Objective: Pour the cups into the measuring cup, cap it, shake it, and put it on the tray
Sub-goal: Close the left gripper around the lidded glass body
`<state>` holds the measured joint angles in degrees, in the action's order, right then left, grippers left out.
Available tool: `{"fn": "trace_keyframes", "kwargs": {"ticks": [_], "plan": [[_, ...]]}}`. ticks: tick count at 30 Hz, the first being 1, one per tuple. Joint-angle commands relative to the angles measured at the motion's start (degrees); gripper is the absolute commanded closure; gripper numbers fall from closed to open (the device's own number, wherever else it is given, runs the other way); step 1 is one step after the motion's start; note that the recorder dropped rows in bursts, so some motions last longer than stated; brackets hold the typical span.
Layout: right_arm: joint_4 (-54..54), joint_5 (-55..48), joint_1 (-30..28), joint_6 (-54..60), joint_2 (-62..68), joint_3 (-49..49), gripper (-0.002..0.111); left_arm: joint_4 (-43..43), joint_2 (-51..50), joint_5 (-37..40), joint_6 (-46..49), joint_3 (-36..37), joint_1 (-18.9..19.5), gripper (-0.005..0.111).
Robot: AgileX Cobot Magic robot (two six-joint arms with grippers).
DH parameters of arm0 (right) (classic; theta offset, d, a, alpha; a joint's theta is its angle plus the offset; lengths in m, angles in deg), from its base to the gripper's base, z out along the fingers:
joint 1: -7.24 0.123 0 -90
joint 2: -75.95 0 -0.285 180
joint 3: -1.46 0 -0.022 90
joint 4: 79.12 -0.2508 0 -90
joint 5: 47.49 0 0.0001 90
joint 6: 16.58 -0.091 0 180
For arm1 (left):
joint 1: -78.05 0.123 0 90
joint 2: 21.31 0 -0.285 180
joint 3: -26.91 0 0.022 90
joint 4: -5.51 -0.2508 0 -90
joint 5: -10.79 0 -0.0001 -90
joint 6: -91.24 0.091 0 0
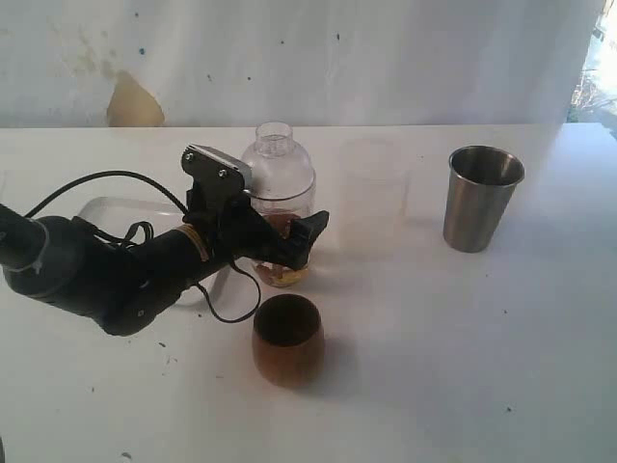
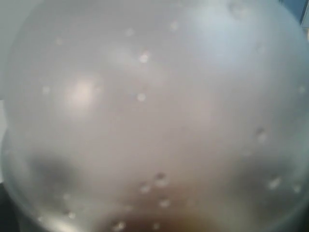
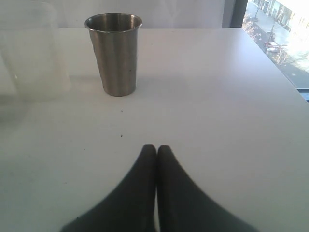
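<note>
The exterior view alone shows the whole scene on the white worktop (image 1: 463, 367). At the centre stands the tall clear straight-sided measuring cup (image 1: 278, 207), topped by a domed clear cap with a narrow neck, with brownish contents low inside. The black left arm reaches in from the left edge of the frame, slanting up to the right, and its left tool (image 1: 280, 241) stands spread wide around the lower part of the measuring cup; whether the fingers touch the wall I cannot tell. Behind the arm lies the flat white rectangular tray (image 1: 111, 212). The small rounded brown wooden cup (image 1: 287, 338) stands below the centre, and the tapered brushed-steel tumbler (image 1: 480, 198) at upper right. Between the measuring cup and the tumbler stands a faint frosted translucent cup (image 1: 371, 198).

The left wrist view is filled by a blurred, speckled clear wall.

The right wrist view shows the right tool (image 3: 156, 151), its dark fingers pressed together with nothing between them, well above bare worktop, the steel tumbler in the upper left.
</note>
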<state>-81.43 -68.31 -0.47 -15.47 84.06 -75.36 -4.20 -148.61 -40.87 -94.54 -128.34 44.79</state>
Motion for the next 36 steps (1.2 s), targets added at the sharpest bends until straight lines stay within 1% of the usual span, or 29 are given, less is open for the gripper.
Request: {"fn": "trace_keyframes", "kwargs": {"ticks": [1,18,20,22,23,25,28,29,31,36], "plan": [[0.17,0.68,-0.38,0.21,-0.32,-0.4,0.108,-0.23,0.04,-0.82,-0.39,-0.3,0.04,0.002],[0.17,0.68,-0.38,0.21,-0.32,-0.4,0.108,-0.23,0.04,-0.94,-1.19,-0.3,0.04,0.002],[0.17,0.68,-0.38,0.21,-0.32,-0.4,0.108,-0.23,0.04,-0.94,-1.9,-0.3,0.04,0.004],[0.17,0.68,-0.38,0.21,-0.32,-0.4,0.108,-0.23,0.04,-0.94,-1.9,-0.3,0.04,0.014],[0.17,0.68,-0.38,0.21,-0.32,-0.4,0.108,-0.23,0.04,-0.94,-1.9,-0.3,0.04,0.024],[0.17,0.68,-0.38,0.21,-0.32,-0.4,0.108,-0.75,0.04,-0.6,-1.9,-0.3,0.04,0.048],[0.17,0.68,-0.38,0.21,-0.32,-0.4,0.108,-1.06,0.04,-0.92,-1.9,-0.3,0.04,0.095],[0.17,0.68,-0.38,0.21,-0.32,-0.4,0.108,-1.06,0.04,-0.93,-1.68,-0.3,0.04,0.106],[0.17,0.68,-0.38,0.21,-0.32,-0.4,0.108,-1.07,0.04,-0.93,-1.51,-0.3,0.04,0.106],[0.17,0.68,-0.38,0.21,-0.32,-0.4,0.108,-1.56,1.03,-0.7,-4.94,-0.3,0.04,0.106]]}}
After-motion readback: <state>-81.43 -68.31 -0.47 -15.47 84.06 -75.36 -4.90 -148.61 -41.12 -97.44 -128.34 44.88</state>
